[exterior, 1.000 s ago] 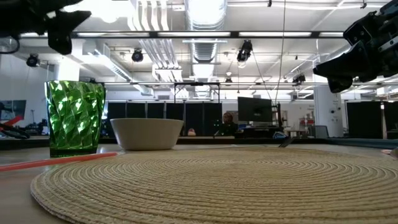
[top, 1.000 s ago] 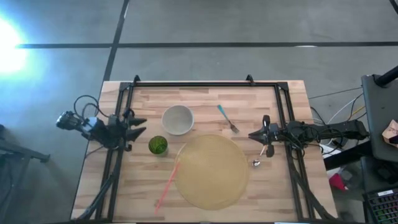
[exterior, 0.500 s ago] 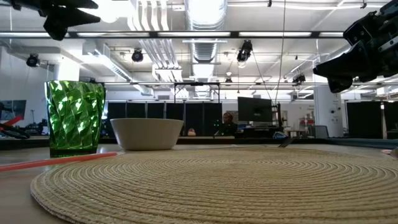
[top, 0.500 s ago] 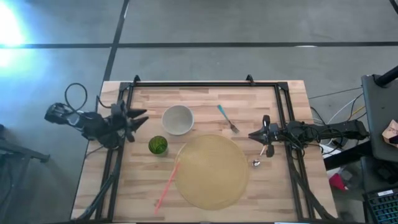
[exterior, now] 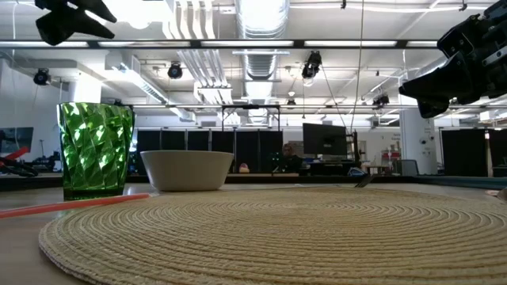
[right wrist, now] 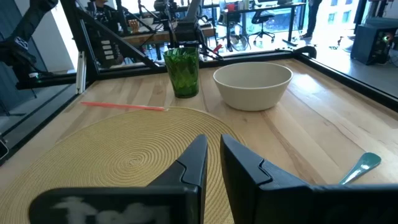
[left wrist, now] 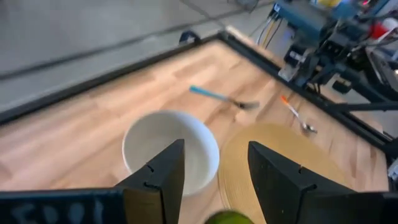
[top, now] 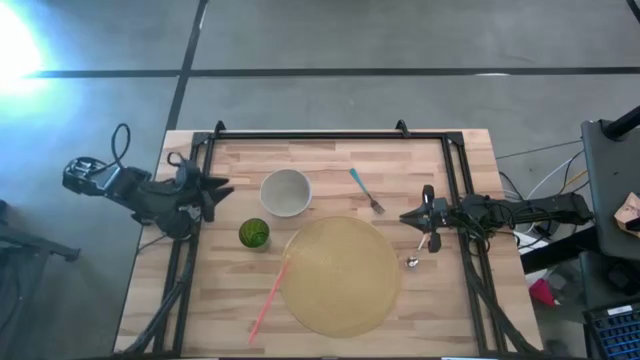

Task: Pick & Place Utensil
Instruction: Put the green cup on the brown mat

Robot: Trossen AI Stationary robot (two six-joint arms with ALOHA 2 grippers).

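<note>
The table [top: 330,160] carries a round woven mat [top: 340,275] near its front edge, an empty white bowl [top: 286,192] and a green cup [top: 254,233] toward its left edge. The fork [top: 366,190] lies behind the mat, well clear of both grippers: left gripper [top: 218,190], jaws apart, at the left edge; right gripper [top: 408,215], jaws nearly together, by the right edge

- Strong white glare is blooming at the upper left of the high view, washing out the floor [top: 60,60].
- Ceiling lights [exterior: 261,16] are burning out the top of the low view.
- The left wrist view is smearing with blur, softening the bowl [left wrist: 163,149].
</note>
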